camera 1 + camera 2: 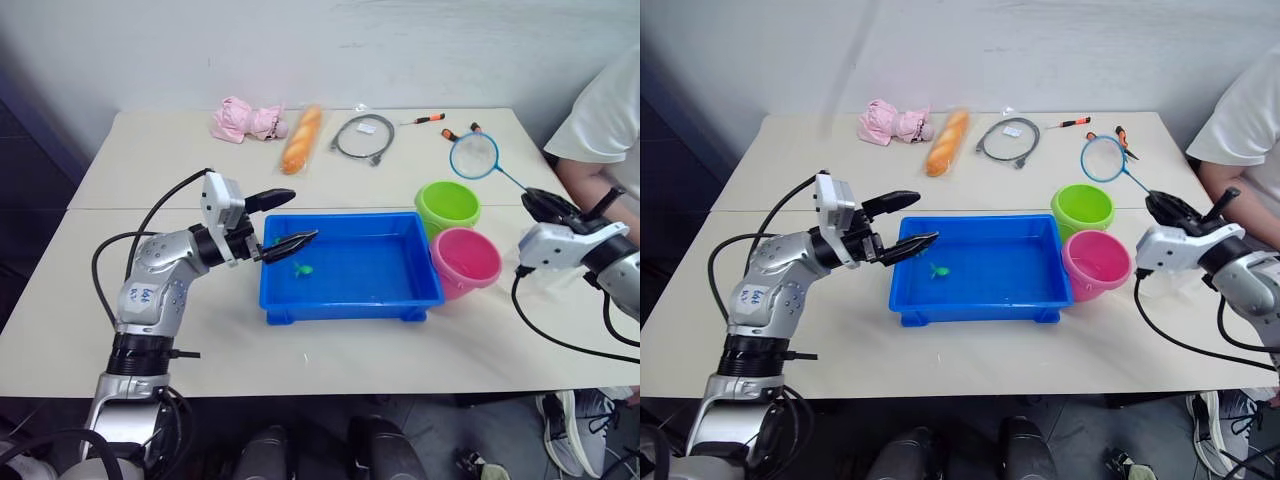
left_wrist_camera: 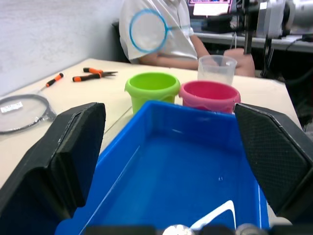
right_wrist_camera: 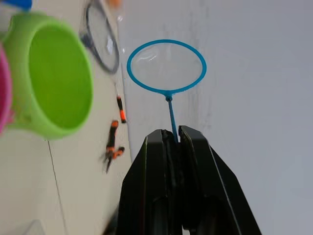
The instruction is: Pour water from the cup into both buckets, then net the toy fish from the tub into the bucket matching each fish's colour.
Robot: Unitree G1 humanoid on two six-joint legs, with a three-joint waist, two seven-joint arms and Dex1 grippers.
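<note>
The blue tub [image 1: 372, 292] lies mid-table with two small green toy fish [image 1: 301, 268] near its left end. My left gripper [image 1: 303, 215] hangs open over the tub's left rim, nothing between its fingers. To the right of the tub stand the lime green bucket [image 1: 448, 204] and, nearer, the pink bucket [image 1: 466, 258]. My right gripper [image 1: 545, 203] is shut on the thin handle of the net [image 1: 474, 156], whose blue hoop is held up behind the green bucket. The clear cup [image 2: 217, 68] stands just beyond the pink bucket in the left wrist view.
Along the table's far edge lie a pink plush toy [image 1: 245, 120], a bread loaf [image 1: 302, 138], a coiled grey cable [image 1: 363, 137], an orange-handled screwdriver [image 1: 425, 119] and pliers [image 1: 462, 131]. A person in a white shirt [image 1: 605, 120] sits at the right end.
</note>
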